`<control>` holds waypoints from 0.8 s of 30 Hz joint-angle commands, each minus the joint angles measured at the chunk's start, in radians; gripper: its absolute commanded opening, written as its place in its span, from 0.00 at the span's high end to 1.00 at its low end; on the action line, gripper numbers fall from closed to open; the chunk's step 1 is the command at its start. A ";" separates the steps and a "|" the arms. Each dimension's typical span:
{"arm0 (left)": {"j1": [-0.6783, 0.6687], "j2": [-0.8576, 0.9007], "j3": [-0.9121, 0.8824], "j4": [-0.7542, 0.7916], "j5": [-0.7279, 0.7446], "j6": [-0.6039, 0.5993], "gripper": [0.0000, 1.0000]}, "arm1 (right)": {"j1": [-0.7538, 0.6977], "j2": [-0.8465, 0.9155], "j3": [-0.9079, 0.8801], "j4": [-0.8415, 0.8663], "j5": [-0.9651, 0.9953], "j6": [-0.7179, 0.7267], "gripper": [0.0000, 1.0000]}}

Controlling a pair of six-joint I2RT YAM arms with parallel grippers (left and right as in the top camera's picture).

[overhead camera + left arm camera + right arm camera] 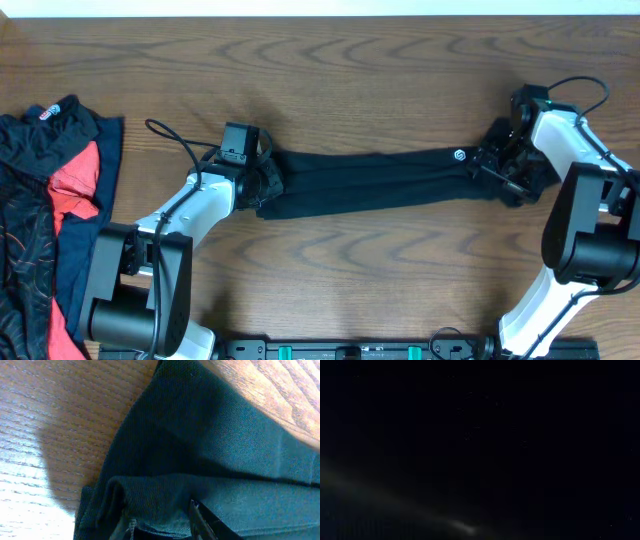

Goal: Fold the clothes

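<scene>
Jaws, left: placed at the left end of the black garment (pixel 380 182), low on the cloth. Your left wrist view gives only two dark fingertips (pixel 202 519) against bunched fabric, so you cannot tell whether they are clenched on it or released.

Jaws, right: at the garment's right end, sunk among dark folds. The right wrist view is almost wholly black, so you cannot tell their state either.

Item 1, desk (pixel 380 70): wood grain, and it carries everything listed below.

Item 2, black garment: gathered into a long narrow band and lying flat on the desk. Its long axis runs side to side, with one end at the left arm (pixel 200 205) and the other at the right arm (pixel 580 200). The right end sits a little farther from the arm bases than the left end.

Item 3, spare clothes (pixel 50 200): a heap of black-patterned, red and navy pieces. It lies well apart from the garment, beyond its left end and past the left arm.

Item 4, logo print (pixel 460 155): small and white, on the garment near its right end, just beside the right jaws.

Note for your next move: each arm stands at its own end of the band, and neither is nearer the middle. A fold across the length would probably mean carrying one end along that axis to the other. For the heap, your left arm is the nearer one.
</scene>
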 commanded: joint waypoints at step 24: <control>0.001 0.093 -0.099 -0.063 -0.060 0.040 0.55 | -0.031 0.042 -0.002 0.103 0.013 -0.249 0.01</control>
